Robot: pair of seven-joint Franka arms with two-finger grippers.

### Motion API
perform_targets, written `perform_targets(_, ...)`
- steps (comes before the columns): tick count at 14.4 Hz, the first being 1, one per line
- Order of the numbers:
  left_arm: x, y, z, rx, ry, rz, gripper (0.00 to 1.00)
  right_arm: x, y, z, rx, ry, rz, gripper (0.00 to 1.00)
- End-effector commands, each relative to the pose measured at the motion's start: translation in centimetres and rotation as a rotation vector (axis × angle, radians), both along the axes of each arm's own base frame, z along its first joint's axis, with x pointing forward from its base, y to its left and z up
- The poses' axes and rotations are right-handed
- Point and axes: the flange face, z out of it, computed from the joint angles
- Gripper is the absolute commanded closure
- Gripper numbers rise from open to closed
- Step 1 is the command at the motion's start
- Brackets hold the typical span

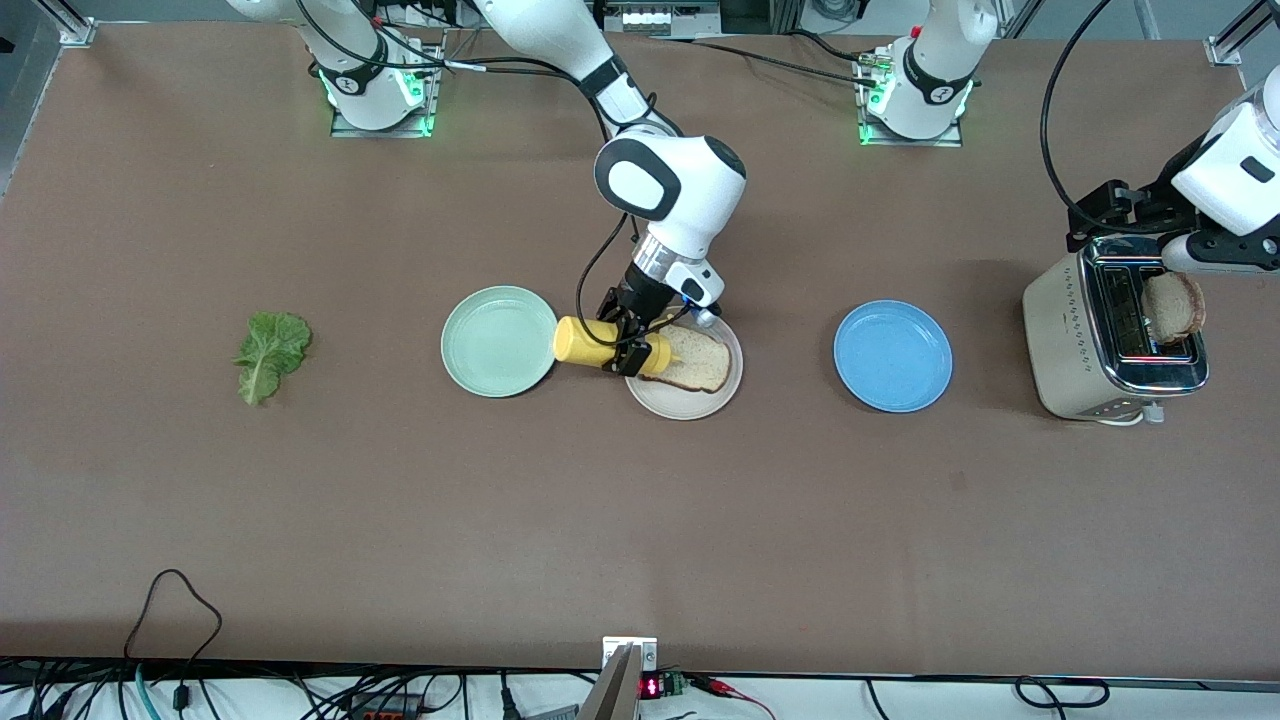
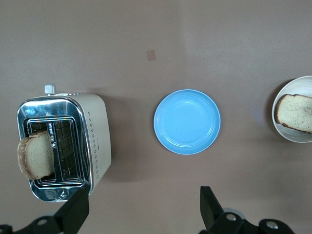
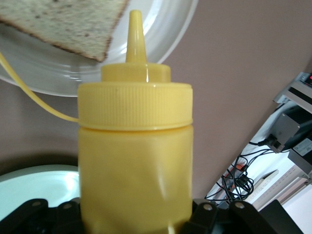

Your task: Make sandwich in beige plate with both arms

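On the brown table (image 1: 640, 520), a silver toaster (image 1: 1085, 345) stands at the left arm's end with one bread slice (image 1: 1176, 308) upright in its slot. Above it hangs the left gripper (image 2: 144, 209), fingers spread wide and holding nothing. Three plates lie in a row: blue plate (image 1: 893, 356), beige plate (image 1: 690, 402) and mint-green plate (image 1: 498, 341). A second bread slice (image 1: 697, 360) lies flat on the beige plate. Over that plate's rim, the right gripper (image 1: 625, 350) pinches a yellow squeeze bottle (image 1: 590, 343), tipped sideways with its nozzle toward the bread. A lettuce leaf (image 1: 270, 352) lies alone toward the right arm's end.
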Motion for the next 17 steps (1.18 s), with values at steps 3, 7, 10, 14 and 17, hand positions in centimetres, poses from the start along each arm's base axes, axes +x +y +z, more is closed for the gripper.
perform_targets(3, 0.0, -0.1, 0.6, -0.015, 0.003, -0.011, 0.0, 6.8, -3.9, 6.4, 0.213, 0.087, -0.136, 0.75)
perform_targets(7, 0.0, -0.1, 0.6, -0.016, 0.003, -0.012, 0.0, 12.9, -10.2, 10.4, 0.439, 0.245, -0.195, 0.75)
perform_targets(10, 0.0, -0.1, 0.6, -0.016, 0.004, -0.014, 0.0, 17.3, -17.4, 13.7, 0.64, 0.349, -0.215, 0.75)
perform_targets(14, 0.0, -0.1, 0.6, -0.016, 0.004, -0.012, 0.0, 21.0, -28.5, 16.3, 0.937, 0.553, -0.215, 0.75)
perform_targets(17, 0.0, -0.1, 0.6, -0.016, 0.003, -0.011, 0.0, 22.6, -36.9, 16.0, 1.158, 0.688, -0.151, 0.75)
